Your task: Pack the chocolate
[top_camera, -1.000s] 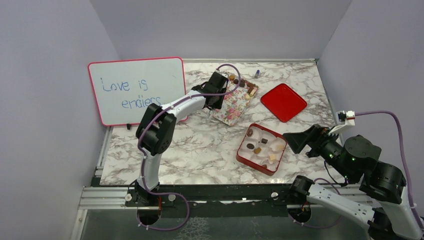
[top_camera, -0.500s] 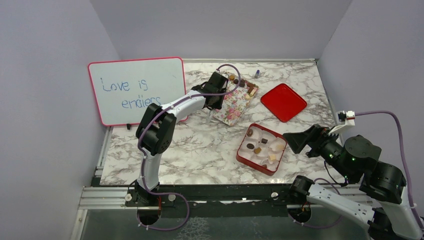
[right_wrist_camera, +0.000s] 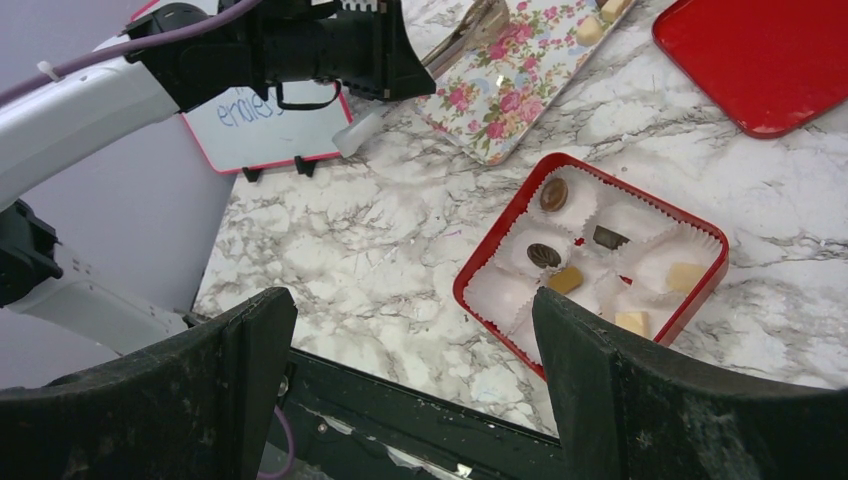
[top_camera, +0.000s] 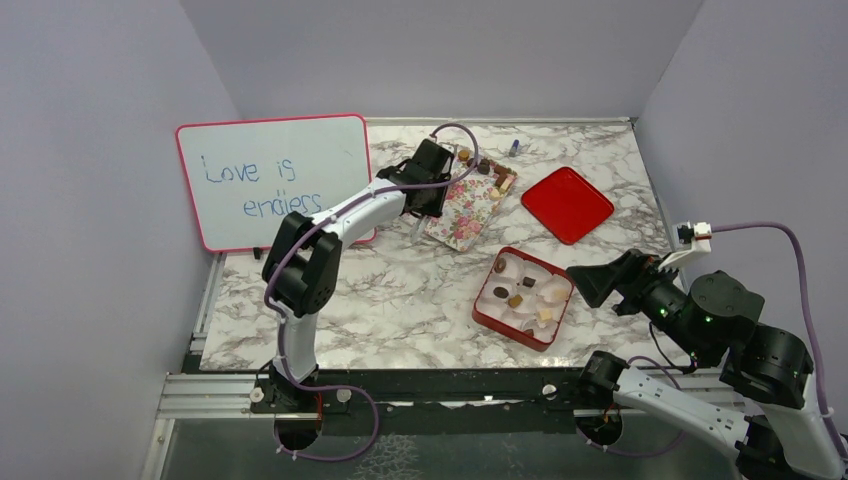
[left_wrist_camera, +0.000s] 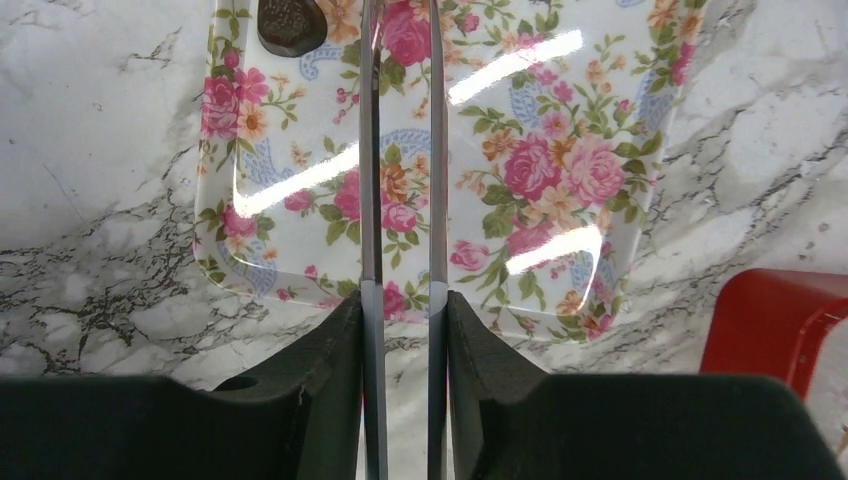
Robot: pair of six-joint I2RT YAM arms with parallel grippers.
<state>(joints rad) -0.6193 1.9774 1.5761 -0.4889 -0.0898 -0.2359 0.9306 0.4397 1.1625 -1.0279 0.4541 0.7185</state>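
The floral tray (top_camera: pixel 468 212) lies at the back middle of the table, with a few chocolates (top_camera: pixel 497 182) at its far end. One dark chocolate (left_wrist_camera: pixel 290 22) shows in the left wrist view on the tray (left_wrist_camera: pixel 560 150). My left gripper (top_camera: pixel 437 188) hangs over the tray's left edge, shut on metal tongs (left_wrist_camera: pixel 370 150) whose two blades stand slightly apart and empty. The red box (top_camera: pixel 480 318) with white paper cups holds several chocolates (right_wrist_camera: pixel 543 255). My right gripper (right_wrist_camera: pixel 415 300) is open and empty, hovering right of the box (right_wrist_camera: pixel 480 300).
A red lid (top_camera: pixel 567 204) lies at the back right. A whiteboard (top_camera: pixel 270 180) with blue writing leans at the left wall. A small blue-capped object (top_camera: pixel 514 147) sits near the back edge. Walls close in on both sides.
My left arm's elbow has shifted slightly left and the gripper with the tongs has moved a little over the tray. The right arm has not moved.
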